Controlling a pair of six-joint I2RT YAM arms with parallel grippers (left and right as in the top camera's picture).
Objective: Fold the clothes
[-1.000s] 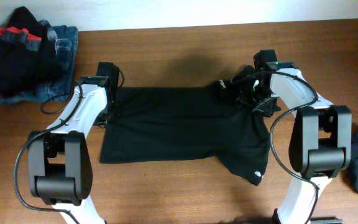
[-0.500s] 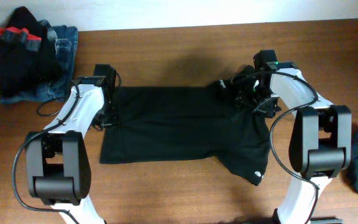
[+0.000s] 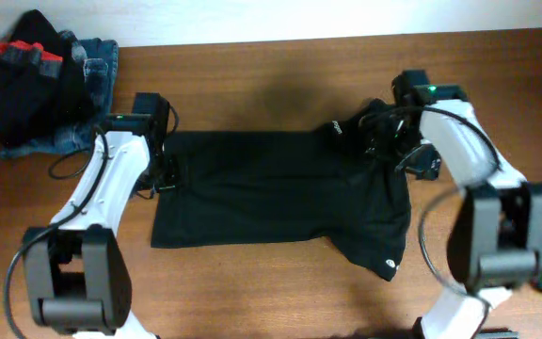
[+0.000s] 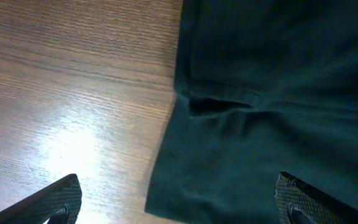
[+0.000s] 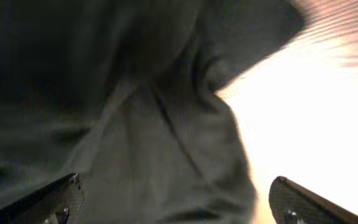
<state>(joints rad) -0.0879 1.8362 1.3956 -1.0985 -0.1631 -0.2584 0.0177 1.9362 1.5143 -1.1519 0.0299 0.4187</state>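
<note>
Black top (image 3: 280, 188) — first fold seemingly laid, more outstanding; left gripper (image 4: 179, 200), right gripper (image 5: 174, 200) — both spread wide, empty.

Brown wood-grain tbl (image 3: 271, 282), light glare.

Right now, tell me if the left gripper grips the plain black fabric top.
No, the left gripper stands wide open above the black top, which lies on the wooden table.

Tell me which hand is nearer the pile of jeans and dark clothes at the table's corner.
Left. The left hand is over the black top's edge nearest the pile; the right hand is over the top's opposite end.
</note>
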